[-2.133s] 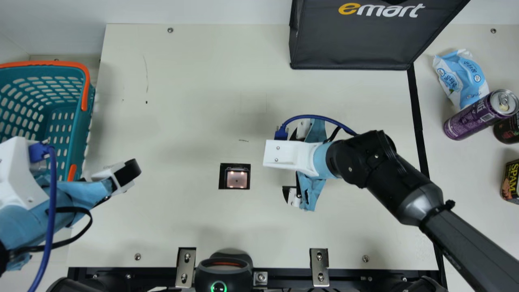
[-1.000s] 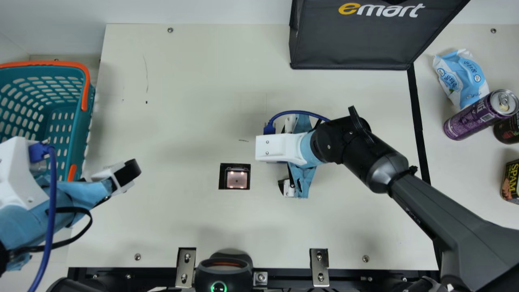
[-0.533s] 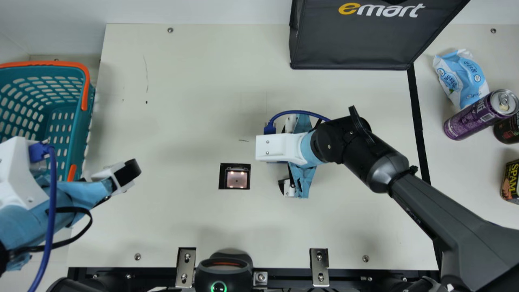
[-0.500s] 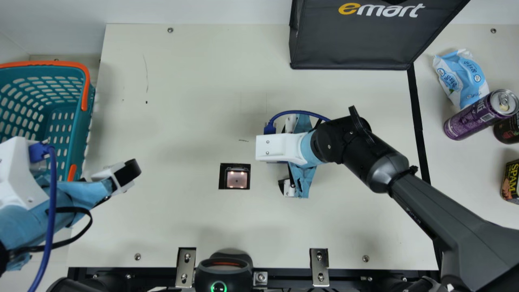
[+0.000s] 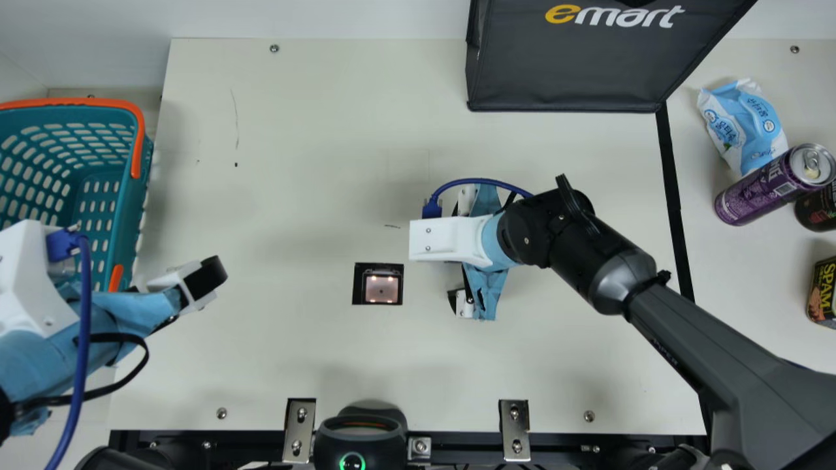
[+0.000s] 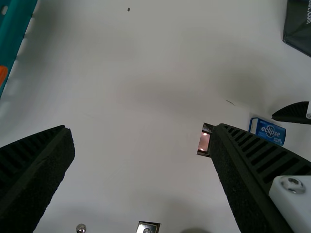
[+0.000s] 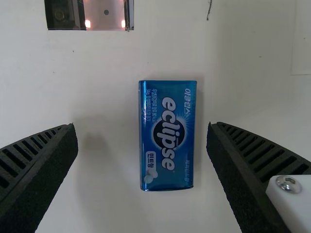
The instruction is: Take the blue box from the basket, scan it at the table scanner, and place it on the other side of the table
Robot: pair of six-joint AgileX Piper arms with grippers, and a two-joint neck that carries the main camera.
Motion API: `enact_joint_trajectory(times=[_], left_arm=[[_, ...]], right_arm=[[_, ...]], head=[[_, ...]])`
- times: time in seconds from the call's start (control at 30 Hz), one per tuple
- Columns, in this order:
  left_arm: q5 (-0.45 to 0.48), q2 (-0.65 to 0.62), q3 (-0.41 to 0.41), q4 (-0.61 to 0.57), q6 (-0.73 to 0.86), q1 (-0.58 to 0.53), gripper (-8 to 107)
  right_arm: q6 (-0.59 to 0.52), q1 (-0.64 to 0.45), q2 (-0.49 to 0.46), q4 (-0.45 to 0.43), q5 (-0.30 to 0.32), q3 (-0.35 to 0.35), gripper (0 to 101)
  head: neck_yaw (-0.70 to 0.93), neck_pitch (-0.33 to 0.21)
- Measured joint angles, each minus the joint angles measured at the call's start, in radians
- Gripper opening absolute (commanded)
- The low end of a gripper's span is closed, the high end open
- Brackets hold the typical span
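Left hand (image 5: 189,287) hangs near the left edge of the surface (image 5: 294,163), fingers apart; blue box (image 7: 167,136) lies flat between table scanner (image 5: 381,289) and right edge, below right hand (image 5: 455,251), fingers also apart; black bag (image 5: 568,65) stands toward far edge.

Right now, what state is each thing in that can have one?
Blue box: on the table, ungripped.
Right gripper: open, fingers above the box.
Left gripper: open, holding nothing.
Table scanner: lit.
Black device: ring glowing green.
Basket: upright.
Black bag: standing.
Purple can: tab attached; can't tell whether sealed.
Light-blue packet: wrinkled.
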Motion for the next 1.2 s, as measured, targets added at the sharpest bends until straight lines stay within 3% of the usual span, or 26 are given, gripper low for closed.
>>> enact_joint_trajectory(times=[0.63,1.07,1.2], left_arm=[[0.000,0.000,0.000,0.000,0.000,0.000,90],[0.000,0.000,0.000,0.000,0.000,0.000,90],[0.000,0.000,0.000,0.000,0.000,0.000,90]], right_arm=[[-0.023,-0.017,0.061,0.003,0.057,-0.067,95],[-0.011,-0.008,0.099,-0.016,0.058,-0.079,95],[-0.003,-0.008,0.101,-0.019,0.061,-0.081,68]], head=[[0.000,-0.002],[0.000,0.000],[0.000,-0.002]])
